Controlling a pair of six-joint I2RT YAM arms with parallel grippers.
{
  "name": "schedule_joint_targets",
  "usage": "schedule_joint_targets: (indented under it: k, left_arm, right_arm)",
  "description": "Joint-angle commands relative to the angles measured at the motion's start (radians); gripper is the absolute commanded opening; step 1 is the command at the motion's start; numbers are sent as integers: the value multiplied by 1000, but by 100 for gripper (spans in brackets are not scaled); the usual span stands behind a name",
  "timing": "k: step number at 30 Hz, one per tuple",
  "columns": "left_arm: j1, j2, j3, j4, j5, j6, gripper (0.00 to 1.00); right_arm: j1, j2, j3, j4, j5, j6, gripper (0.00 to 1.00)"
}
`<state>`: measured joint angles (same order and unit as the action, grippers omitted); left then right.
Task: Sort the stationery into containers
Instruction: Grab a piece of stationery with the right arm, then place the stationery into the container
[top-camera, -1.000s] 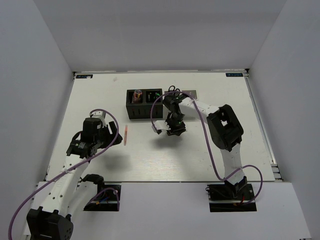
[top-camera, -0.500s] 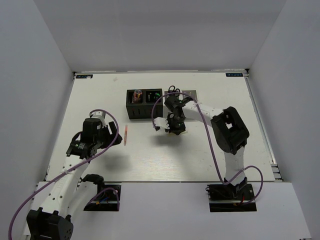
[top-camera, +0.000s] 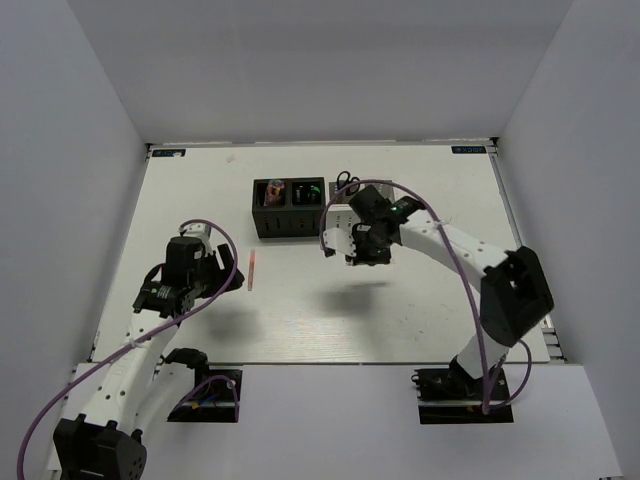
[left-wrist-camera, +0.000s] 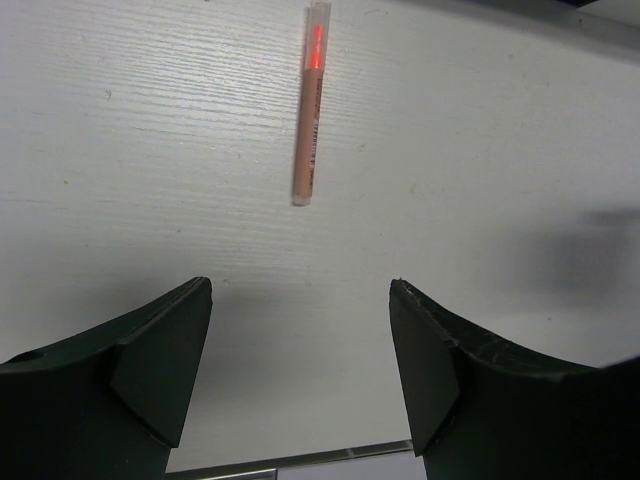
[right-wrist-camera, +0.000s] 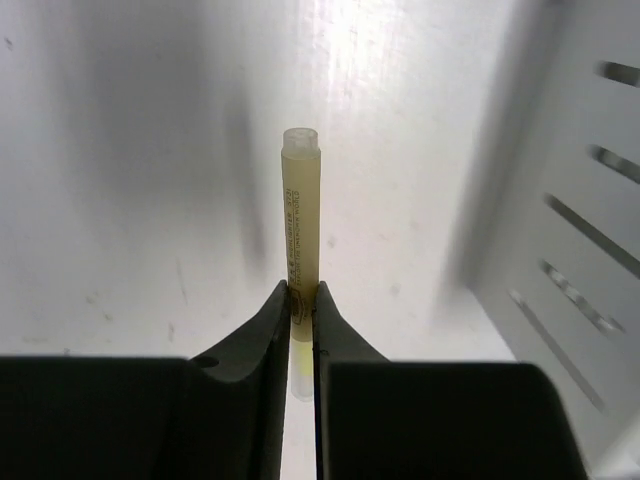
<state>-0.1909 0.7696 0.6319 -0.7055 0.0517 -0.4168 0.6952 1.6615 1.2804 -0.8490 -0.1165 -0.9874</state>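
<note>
My right gripper (right-wrist-camera: 302, 300) pinches a thin, translucent yellowish stick (right-wrist-camera: 301, 210). Dark print runs down its barrel, too small to read. That arm stretches leftward, just beside the white container (right-wrist-camera: 580, 230) with its slotted wall. My left gripper (left-wrist-camera: 300, 340) gapes wide over the table (left-wrist-camera: 500, 150), and the pink stick (left-wrist-camera: 311, 105) lies flat ahead of it.

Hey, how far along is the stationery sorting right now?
Done: items already sit in the two black cups. In hand: the right end effector is shut on a yellowish stick near the containers. Left: a pink stick lies on the table below the open left end effector.
</note>
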Motion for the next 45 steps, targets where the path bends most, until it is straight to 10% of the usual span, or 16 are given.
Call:
schedule_joint_targets:
  k: [1,10,23,39,45]
  left_arm:
    - [4,-4,-6,15,-1,9,82]
    - [4,7,-8,12,4,13,82]
    - [4,7,-8,14,4,18,82]
    - [2,5,-6,17,7,19,82]
    - [4,10,-6,15,11,21,82]
  right_arm:
    - [-5,-95,25,-45,107,-88,0]
    - [-63,-157,120,137,535,-481,0]
    - [-120,52,270,248,643,-956,0]
    - [-140,216,415,81,620,-956,0]
    - [-140,213,401,53,592,-906,32]
